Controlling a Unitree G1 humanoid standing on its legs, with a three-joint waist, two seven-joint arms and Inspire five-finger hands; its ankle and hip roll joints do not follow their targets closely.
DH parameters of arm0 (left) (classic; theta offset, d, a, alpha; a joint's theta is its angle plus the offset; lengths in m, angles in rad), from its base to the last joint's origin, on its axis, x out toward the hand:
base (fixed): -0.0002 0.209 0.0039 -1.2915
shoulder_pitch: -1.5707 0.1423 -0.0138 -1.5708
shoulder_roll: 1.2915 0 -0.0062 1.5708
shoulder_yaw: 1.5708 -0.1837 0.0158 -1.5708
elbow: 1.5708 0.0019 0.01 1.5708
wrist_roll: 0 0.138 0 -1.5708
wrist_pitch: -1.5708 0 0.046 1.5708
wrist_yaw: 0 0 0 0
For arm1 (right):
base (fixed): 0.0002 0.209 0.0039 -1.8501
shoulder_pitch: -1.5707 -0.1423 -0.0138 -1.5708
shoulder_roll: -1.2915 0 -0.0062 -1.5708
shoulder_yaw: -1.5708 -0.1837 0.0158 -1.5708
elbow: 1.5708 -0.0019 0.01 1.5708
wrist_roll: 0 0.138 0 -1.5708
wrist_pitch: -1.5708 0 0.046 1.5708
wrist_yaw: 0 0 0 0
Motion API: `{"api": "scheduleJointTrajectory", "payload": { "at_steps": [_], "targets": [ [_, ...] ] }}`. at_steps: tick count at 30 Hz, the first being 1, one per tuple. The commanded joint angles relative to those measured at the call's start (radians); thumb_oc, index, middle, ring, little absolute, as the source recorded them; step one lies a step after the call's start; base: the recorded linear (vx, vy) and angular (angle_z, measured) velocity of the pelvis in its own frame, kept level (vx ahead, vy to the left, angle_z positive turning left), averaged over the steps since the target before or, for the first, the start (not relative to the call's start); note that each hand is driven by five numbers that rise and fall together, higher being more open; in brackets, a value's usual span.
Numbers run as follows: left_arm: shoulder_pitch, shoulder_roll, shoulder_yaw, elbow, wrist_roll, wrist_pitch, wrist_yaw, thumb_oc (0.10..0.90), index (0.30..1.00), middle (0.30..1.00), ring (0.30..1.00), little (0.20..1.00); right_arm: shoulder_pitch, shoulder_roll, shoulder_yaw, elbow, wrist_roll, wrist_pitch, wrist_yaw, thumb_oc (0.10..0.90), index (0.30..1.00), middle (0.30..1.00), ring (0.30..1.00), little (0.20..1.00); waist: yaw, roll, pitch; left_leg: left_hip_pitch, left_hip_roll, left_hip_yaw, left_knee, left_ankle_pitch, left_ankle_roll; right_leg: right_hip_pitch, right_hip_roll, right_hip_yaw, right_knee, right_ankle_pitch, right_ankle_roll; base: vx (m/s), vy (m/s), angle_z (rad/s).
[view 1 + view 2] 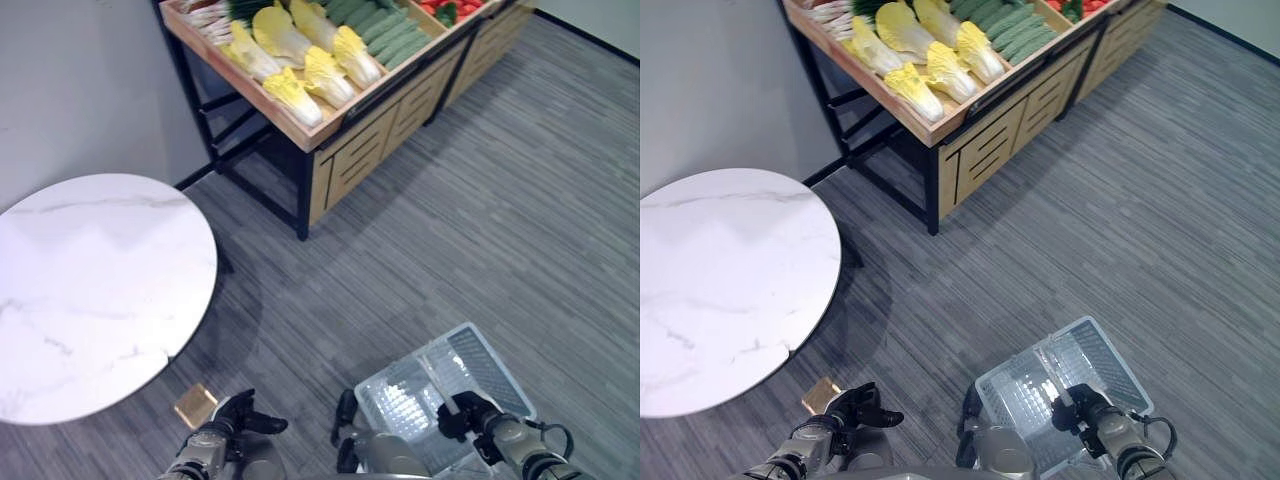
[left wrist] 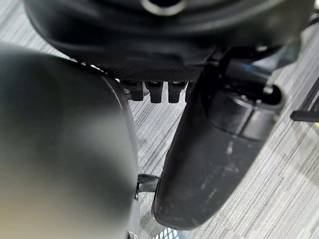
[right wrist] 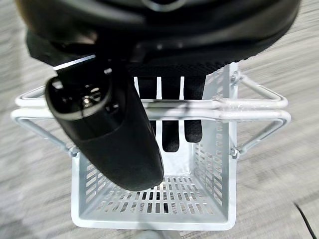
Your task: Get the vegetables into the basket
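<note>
— White plastic: where is the basket (image 1: pixel 455 372) seen?
— Above the grey floor (image 1: pixel 480 230), low at the right, its wire handles (image 3: pixel 164 109) gripped by the curled fingers (image 3: pixel 170 130) of the right hand (image 1: pixel 462 410).
— And the vegetables?
— Cabbages (image 1: pixel 300 60) and cucumbers (image 1: pixel 385 30) are laid on the wooden stand (image 1: pixel 350 140), well apart from the basket.
— The left hand (image 1: pixel 240 412)?
— Nothing is held; its fingers are spread, near the round marble table (image 1: pixel 90 290).

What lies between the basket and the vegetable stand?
Bare grey floor, seen in the left eye view, separates the basket in the right robot hand from the vegetable stand.
</note>
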Motion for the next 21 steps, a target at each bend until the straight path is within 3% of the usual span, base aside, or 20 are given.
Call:
{"api": "scheduleJointTrajectory", "payload": {
  "at_steps": [1,3,6,7,9,10,11,12,13,14,16,19,20,21],
  "targets": [
    [0.02,0.041,-0.01,0.019,-0.003,-0.005,-0.007,0.9,1.0,1.0,1.0,1.0,-0.025,-0.015,-0.011,-0.014,0.007,-0.021,0.006,0.4,0.3,0.3,0.3,0.3,0.027,-0.041,0.021,-0.026,-0.01,-0.007,0.088,-0.05,0.016,0.027,-0.142,0.085,0.078,-0.041,0.136,0.01,0.179,0.01],
    [0.012,0.055,-0.01,0.017,0.005,-0.006,0.002,0.9,1.0,1.0,1.0,1.0,-0.04,-0.002,-0.016,-0.039,0.014,-0.016,0.006,0.4,0.3,0.3,0.3,0.3,0.028,-0.061,0.034,-0.048,-0.065,0.03,0.174,-0.117,0.042,0.001,-0.198,0.139,0.084,-0.003,0.166,-0.01,0.379,-0.06],
    [0.004,0.068,-0.008,0.009,0.01,-0.01,0.009,0.9,1.0,1.0,1.0,1.0,-0.06,0.01,-0.019,-0.056,0.031,-0.015,0.004,0.4,0.3,0.3,0.3,0.3,0.027,-0.07,0.049,-0.06,-0.097,0.049,0.227,-0.164,0.063,-0.028,-0.228,0.178,0.087,0.028,0.183,-0.02,0.284,-0.51],
    [0.001,0.074,-0.004,0.014,0.017,-0.009,0.012,0.9,1.0,1.0,1.0,1.0,-0.07,0.02,-0.026,-0.06,0.042,-0.013,0.002,0.4,0.3,0.3,0.3,0.3,0.02,-0.074,0.056,-0.054,-0.11,0.081,0.238,-0.184,0.077,-0.043,-0.244,0.196,0.07,0.073,0.199,-0.02,0.229,-0.41],
    [0.0,0.074,-0.002,0.014,0.025,-0.011,0.015,0.9,1.0,1.0,1.0,1.0,-0.076,0.024,-0.037,-0.066,0.051,-0.011,-0.003,0.4,0.3,0.3,0.3,0.3,0.018,-0.075,0.058,-0.052,-0.118,0.106,0.244,-0.195,0.085,-0.054,-0.256,0.205,0.059,0.105,0.21,-0.01,0.209,-0.43],
    [-0.063,0.136,0.027,0.119,0.076,0.03,0.017,0.9,1.0,1.0,1.0,1.0,-0.099,0.037,-0.021,-0.054,0.046,-0.008,0.008,0.4,0.3,0.3,0.3,0.3,0.0,-0.081,0.052,-0.036,-0.113,0.143,0.241,-0.202,0.089,-0.071,-0.257,0.228,0.057,0.132,0.217,-0.03,0.273,-0.33],
    [-0.025,0.123,0.033,0.05,0.04,-0.006,0.033,0.9,1.0,1.0,1.0,1.0,-0.1,0.041,-0.031,-0.071,0.06,-0.005,0.003,0.4,0.3,0.3,0.3,0.3,-0.002,-0.081,0.05,-0.019,-0.111,0.187,0.24,-0.21,0.097,-0.092,-0.268,0.22,0.048,0.174,0.225,-0.02,0.18,-0.43],
    [-0.024,0.123,0.033,0.049,0.04,-0.006,0.034,0.9,1.0,1.0,1.0,1.0,-0.1,0.041,-0.031,-0.071,0.06,-0.005,0.003,0.4,0.3,0.3,0.3,0.3,-0.001,-0.082,0.049,-0.018,-0.111,0.189,0.238,-0.209,0.097,-0.093,-0.267,0.222,0.048,0.175,0.225,-0.04,0.136,-1.16],
    [-0.021,0.121,0.031,0.05,0.049,-0.004,0.036,0.9,1.0,1.0,1.0,1.0,-0.105,0.046,-0.031,-0.08,0.066,-0.002,0.005,0.4,0.3,0.3,0.3,0.3,0.005,-0.072,0.052,0.001,-0.099,0.211,0.229,-0.211,0.097,-0.095,-0.271,0.19,0.055,0.175,0.225,-0.05,0.104,-1.54],
    [-0.011,0.108,0.031,0.054,0.058,0.003,0.041,0.9,1.0,1.0,1.0,1.0,-0.109,0.053,-0.028,-0.091,0.064,0.001,-0.001,0.4,0.3,0.3,0.3,0.3,0.016,-0.052,0.049,0.016,-0.082,0.246,0.211,-0.198,0.1,-0.083,-0.297,0.106,0.076,0.155,0.22,-0.06,0.106,-1.44],
    [-0.011,0.109,0.032,0.079,0.081,0.011,-0.003,0.9,1.0,1.0,1.0,1.0,-0.112,0.064,-0.031,-0.099,0.064,0.002,0.0,0.4,0.3,0.3,0.3,0.3,0.015,-0.046,0.044,0.028,-0.076,0.273,0.194,-0.183,0.098,-0.073,-0.308,0.074,0.091,0.146,0.219,-0.07,0.089,-0.75],
    [0.002,0.102,0.046,0.047,0.052,-0.009,0.034,0.9,1.0,1.0,1.0,1.0,-0.097,0.07,-0.032,-0.11,0.065,0.001,0.003,0.4,0.3,0.3,0.3,0.3,0.033,-0.031,0.02,0.051,-0.079,0.319,0.148,-0.156,0.1,-0.023,-0.325,0.029,0.116,0.132,0.212,-0.12,0.099,-0.7],
    [-0.002,0.111,0.047,0.098,0.103,0.025,0.014,0.9,1.0,1.0,1.0,1.0,-0.109,0.086,-0.029,-0.107,0.069,0.007,0.001,0.4,0.3,0.3,0.3,0.3,0.042,-0.03,0.007,0.063,-0.08,0.344,0.13,-0.142,0.103,-0.006,-0.331,0.001,0.128,0.132,0.213,-0.05,0.038,-0.52],
    [-0.001,0.114,0.061,0.077,0.069,0.012,0.038,0.9,1.0,1.0,1.0,1.0,-0.104,0.077,-0.034,-0.109,0.072,-0.001,-0.004,0.4,0.3,0.3,0.3,0.3,0.05,-0.027,-0.006,0.072,-0.083,0.36,0.113,-0.135,0.103,0.01,-0.332,-0.009,0.126,0.133,0.215,-0.07,0.057,-0.62]
  ]
}}
